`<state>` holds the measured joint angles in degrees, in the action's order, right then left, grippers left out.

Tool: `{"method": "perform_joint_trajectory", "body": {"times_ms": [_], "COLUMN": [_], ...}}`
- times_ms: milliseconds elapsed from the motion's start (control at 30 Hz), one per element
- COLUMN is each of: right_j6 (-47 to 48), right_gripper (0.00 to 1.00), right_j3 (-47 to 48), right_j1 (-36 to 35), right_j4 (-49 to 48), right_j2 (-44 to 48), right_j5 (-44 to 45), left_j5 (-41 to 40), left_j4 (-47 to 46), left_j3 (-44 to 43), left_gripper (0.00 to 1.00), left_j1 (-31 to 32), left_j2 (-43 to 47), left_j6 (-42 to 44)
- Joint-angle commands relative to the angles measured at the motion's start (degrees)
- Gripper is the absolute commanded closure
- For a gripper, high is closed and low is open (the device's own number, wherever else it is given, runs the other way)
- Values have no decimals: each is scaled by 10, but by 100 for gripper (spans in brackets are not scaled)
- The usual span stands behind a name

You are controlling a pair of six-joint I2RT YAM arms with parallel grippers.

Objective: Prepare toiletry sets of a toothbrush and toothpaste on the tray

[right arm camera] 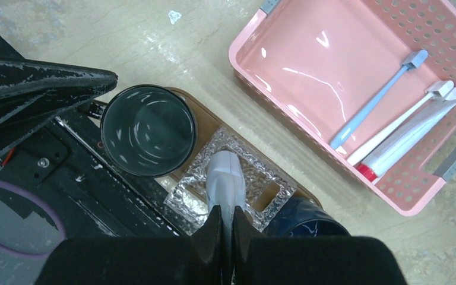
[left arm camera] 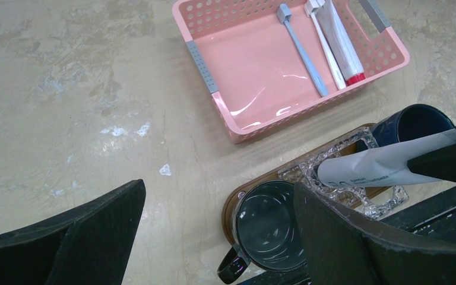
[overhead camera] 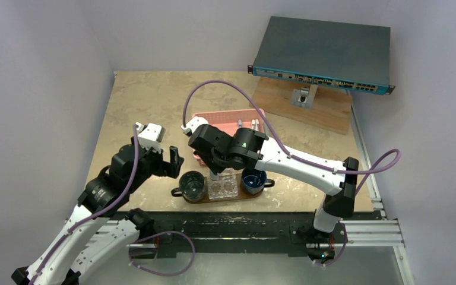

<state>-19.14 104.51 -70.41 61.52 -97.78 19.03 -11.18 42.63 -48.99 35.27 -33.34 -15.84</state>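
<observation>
The right gripper (right arm camera: 225,217) clamps a toothpaste tube (right arm camera: 225,178) over the glass holder (right arm camera: 190,184) on the tray (right arm camera: 205,119), between a dark mug (right arm camera: 148,130) and a blue cup (right arm camera: 303,217). A blue toothbrush (right arm camera: 371,104), a white toothbrush (right arm camera: 401,122) and a second tube (right arm camera: 409,139) lie in the pink basket (right arm camera: 309,47). The left gripper (left arm camera: 218,189) hangs with its jaws spread wide.

My right fingers (right arm camera: 212,233) pinch a small grey-white toothpaste tube (right arm camera: 225,178), its free end pointing down over the dark brown tray (right arm camera: 205,119). Well beyond my fingertips, up to the right, the slim blue-grey toothbrush (right arm camera: 371,110) lies flat, a white toothbrush (right arm camera: 404,122) and a red-capped tube (right arm camera: 409,139) just beside it.
</observation>
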Motion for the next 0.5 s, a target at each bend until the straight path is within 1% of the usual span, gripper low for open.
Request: {"method": "perform_joint_trajectory", "body": {"times_ms": [0,300,467], "right_j6": [-12,-14,-16], "right_gripper": [100,100,100], "right_j3": [-7,-21,-18], "right_j1": [-4,-3,-5], "right_j4": [-31,-30,-26], "right_j2": [3,-3,8], "right_j5": [25,33,33], "left_j5": [-5,-7,-6], "left_j4": [-22,-21,-23], "left_j3": [0,0,0], "left_gripper": [5,5,5], "left_j1": [-2,-2,-2], "left_j2": [5,4,0], "left_j6": [4,4,5]}}
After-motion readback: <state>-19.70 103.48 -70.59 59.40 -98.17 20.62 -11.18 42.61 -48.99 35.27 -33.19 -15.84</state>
